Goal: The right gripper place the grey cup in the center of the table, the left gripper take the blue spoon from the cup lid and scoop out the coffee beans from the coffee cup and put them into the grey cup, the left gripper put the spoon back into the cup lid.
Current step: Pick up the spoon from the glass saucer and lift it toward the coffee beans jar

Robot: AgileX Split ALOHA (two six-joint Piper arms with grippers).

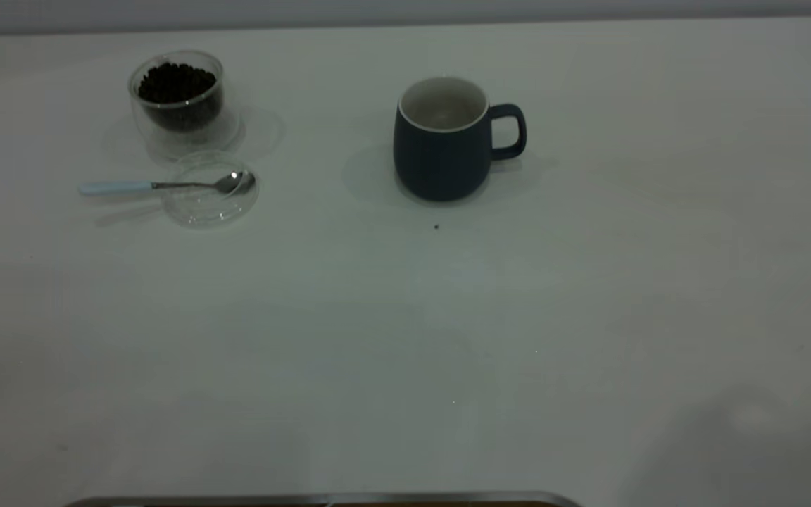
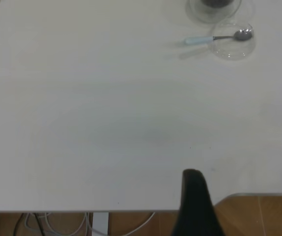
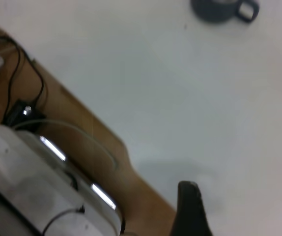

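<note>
The grey cup (image 1: pixel 441 151) stands upright near the middle of the table (image 1: pixel 405 331), its handle pointing right; it also shows far off as the grey cup (image 3: pixel 214 10). The coffee cup (image 1: pixel 181 105), full of coffee beans (image 1: pixel 177 83), stands at the back left. In front of it lies the cup lid (image 1: pixel 210 201), and the blue spoon (image 1: pixel 166 186) rests with its bowl in the lid. In the left wrist view, spoon (image 2: pixel 214 38) and lid (image 2: pixel 233 44) lie far from my left gripper (image 2: pixel 195 196). My right gripper (image 3: pixel 190 206) hangs over the table's near edge. Neither arm shows in the exterior view.
One loose bean (image 1: pixel 436 227) lies just in front of the grey cup. A metal-edged strip (image 1: pixel 321 500) runs along the table's near side. Cables (image 2: pixel 57 221) hang below the table edge. A white machine housing (image 3: pixel 33 191) and cables sit beside the right arm.
</note>
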